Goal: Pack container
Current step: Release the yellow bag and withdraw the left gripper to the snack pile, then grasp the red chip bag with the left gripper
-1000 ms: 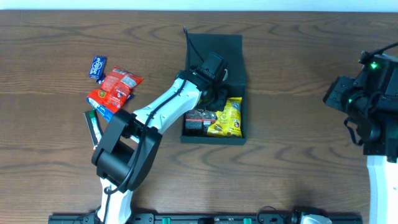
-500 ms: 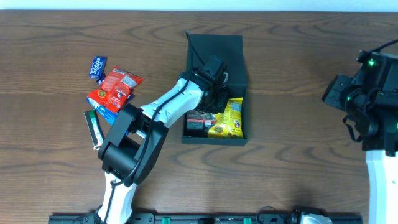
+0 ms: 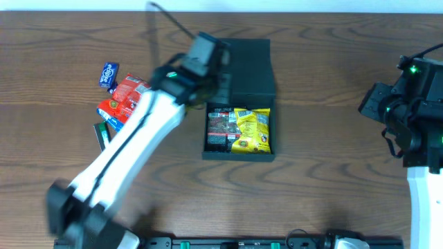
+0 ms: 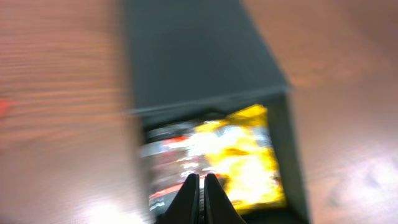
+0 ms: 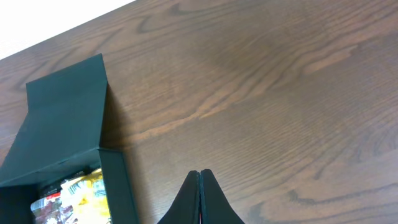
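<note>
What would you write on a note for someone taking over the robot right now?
Left gripper: shut, empty, above the container.
Right gripper: shut, empty, over the table's right side.
Container: open, flap lid laid back.
Done: a yellow packet and a dark red packet lie inside.
Left: red packets, a blue packet and a green stick packet wait on the table left of the container; then close the lid.
</note>
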`<state>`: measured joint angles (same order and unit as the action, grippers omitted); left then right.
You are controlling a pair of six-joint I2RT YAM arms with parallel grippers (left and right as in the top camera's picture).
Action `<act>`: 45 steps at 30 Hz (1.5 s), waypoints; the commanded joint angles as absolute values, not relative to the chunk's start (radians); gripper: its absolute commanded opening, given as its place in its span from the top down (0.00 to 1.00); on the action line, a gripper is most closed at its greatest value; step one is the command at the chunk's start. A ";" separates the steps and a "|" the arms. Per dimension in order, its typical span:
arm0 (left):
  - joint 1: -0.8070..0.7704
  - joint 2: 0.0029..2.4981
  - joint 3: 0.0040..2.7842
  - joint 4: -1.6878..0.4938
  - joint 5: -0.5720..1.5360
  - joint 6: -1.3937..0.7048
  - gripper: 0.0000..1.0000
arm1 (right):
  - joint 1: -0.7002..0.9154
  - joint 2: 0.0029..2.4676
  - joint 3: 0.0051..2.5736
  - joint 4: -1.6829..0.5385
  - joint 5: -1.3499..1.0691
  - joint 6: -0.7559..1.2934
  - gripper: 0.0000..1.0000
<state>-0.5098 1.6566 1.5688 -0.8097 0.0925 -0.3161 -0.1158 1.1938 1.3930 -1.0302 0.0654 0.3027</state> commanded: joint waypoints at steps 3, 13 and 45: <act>-0.366 1.578 1.575 -0.886 -0.226 -0.316 0.94 | -0.121 1.196 1.411 -1.031 0.078 0.291 0.99; -0.023 1.749 1.572 -0.866 -0.085 0.027 0.43 | -0.121 1.196 1.411 -1.029 0.079 0.290 0.98; 0.033 2.132 1.572 -0.792 -0.084 0.423 0.53 | -0.121 1.196 1.411 -1.029 0.079 0.276 0.98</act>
<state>0.0299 2.1059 1.5730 -0.7879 -0.0807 0.4152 -0.1158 1.1957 1.3930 -1.0275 0.0654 0.2913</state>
